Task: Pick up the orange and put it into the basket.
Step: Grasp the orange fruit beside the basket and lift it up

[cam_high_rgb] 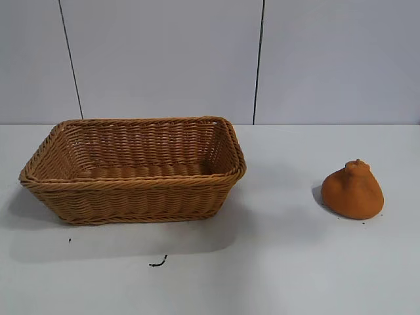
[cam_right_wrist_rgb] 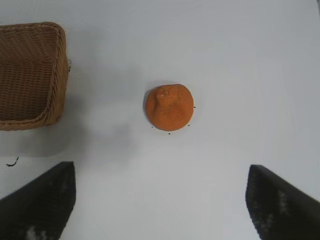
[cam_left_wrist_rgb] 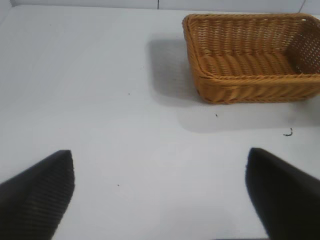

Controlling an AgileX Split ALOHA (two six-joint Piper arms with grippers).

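Two things are sitting on the white worktop [cam_high_rgb: 275, 275] in the exterior view: the basket [cam_high_rgb: 134, 172] at about nine o'clock and the orange [cam_high_rgb: 353, 190] at about three o'clock, well apart from each other. The orange is looking matte and dull, a squat cone with a small nub on top, leaning a little and casting a faint shadow on its basket side. The basket is showing tan woven walls, a braided rim and flaring sides, with nothing lying inside. A small dark squiggle [cam_high_rgb: 158, 262] is lying on the worktop at about six o'clock. Neither arm is appearing in this view.

From the left wrist view, the left gripper [cam_left_wrist_rgb: 160, 192] is hovering over bare worktop with its dark fingers [cam_left_wrist_rgb: 37, 192] standing wide apart and holding nothing. The basket [cam_left_wrist_rgb: 250, 90] is lying at about one o'clock; the orange is not showing here.

From the right wrist view, the right gripper [cam_right_wrist_rgb: 160, 200] is hanging above the worktop, its fingers [cam_right_wrist_rgb: 40, 202] spread wide and gripping nothing. The orange [cam_right_wrist_rgb: 169, 106] is sitting near the centre, clear of both fingers, its nub seen almost from above. One end of the basket [cam_right_wrist_rgb: 35, 75] is showing at about nine o'clock.
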